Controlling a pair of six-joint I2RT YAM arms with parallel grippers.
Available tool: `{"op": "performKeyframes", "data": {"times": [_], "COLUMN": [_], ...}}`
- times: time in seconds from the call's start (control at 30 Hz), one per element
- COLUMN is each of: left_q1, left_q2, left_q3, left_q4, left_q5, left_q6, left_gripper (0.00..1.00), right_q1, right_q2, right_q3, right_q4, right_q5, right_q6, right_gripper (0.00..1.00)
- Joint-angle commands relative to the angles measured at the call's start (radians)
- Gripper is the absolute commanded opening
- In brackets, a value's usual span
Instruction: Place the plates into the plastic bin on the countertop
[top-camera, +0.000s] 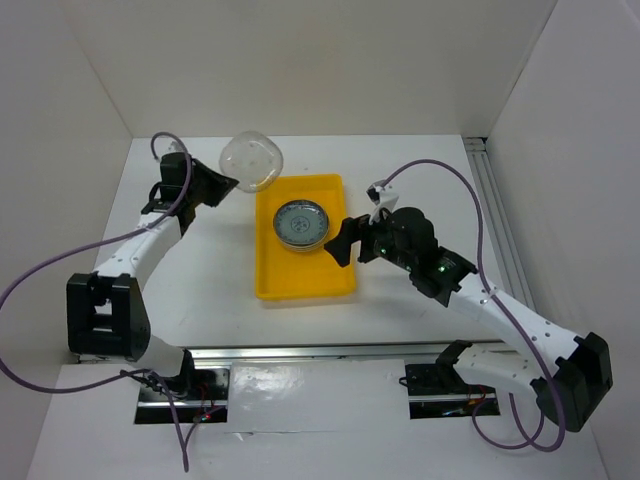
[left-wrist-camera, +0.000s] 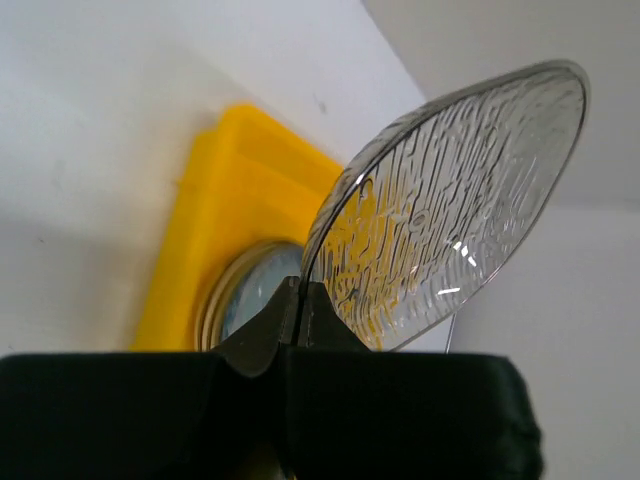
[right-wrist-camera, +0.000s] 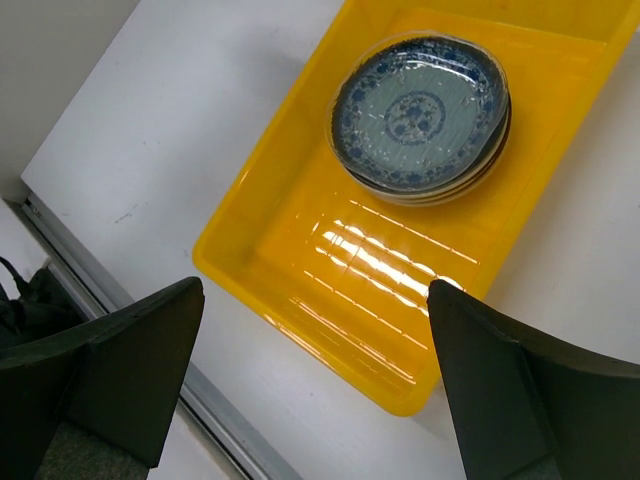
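Observation:
The yellow plastic bin (top-camera: 305, 275) lies mid-table and holds a stack of plates with a blue-patterned plate (top-camera: 301, 223) on top. It shows in the right wrist view (right-wrist-camera: 330, 270) with the stack (right-wrist-camera: 420, 110). My left gripper (top-camera: 228, 184) is shut on the rim of a clear glass plate (top-camera: 252, 160), held tilted in the air left of the bin's far corner. In the left wrist view the glass plate (left-wrist-camera: 460, 200) stands above the closed fingertips (left-wrist-camera: 298, 295), with the bin (left-wrist-camera: 235, 200) behind. My right gripper (top-camera: 347, 240) is open and empty at the bin's right rim.
White walls close in the countertop (top-camera: 200, 290) on the left, back and right. A metal rail (top-camera: 500, 210) runs along the right wall and another along the near edge (top-camera: 330, 350). Purple cables loop from both arms.

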Motion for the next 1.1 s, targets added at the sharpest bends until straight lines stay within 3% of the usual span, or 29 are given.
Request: {"op": "performKeyframes", "data": {"times": [0.0, 0.13, 0.27, 0.47, 0.7, 1.07], "left_q1": [-0.052, -0.116, -0.171, -0.182, -0.191, -0.223], "left_q2": [0.006, 0.126, 0.214, 0.203, 0.255, 0.362], "left_q3": [-0.031, 0.087, 0.250, 0.293, 0.429, 0.478], "left_q4": [-0.082, -0.173, -0.345, -0.373, -0.543, -0.579], "left_q5": [0.145, 0.270, 0.251, 0.252, 0.220, 0.207], "left_q6": [0.130, 0.265, 0.416, 0.460, 0.543, 0.552], "left_gripper": [0.00, 0.00, 0.00, 0.00, 0.00, 0.00], "right_q1": [-0.002, 0.007, 0.016, 0.026, 0.035, 0.035], "right_q2": [-0.037, -0.074, -0.099, -0.108, -0.117, -0.146], "right_q3": [-0.005, -0.005, -0.014, -0.023, -0.023, -0.042], "right_q4": [-0.059, -0.079, -0.099, -0.128, -0.137, -0.155], "right_q5": [0.034, 0.054, 0.073, 0.082, 0.091, 0.100], "right_q6": [0.040, 0.060, 0.071, 0.080, 0.080, 0.080], "right_gripper": [1.00, 1.00, 1.00, 1.00, 1.00, 1.00]}}
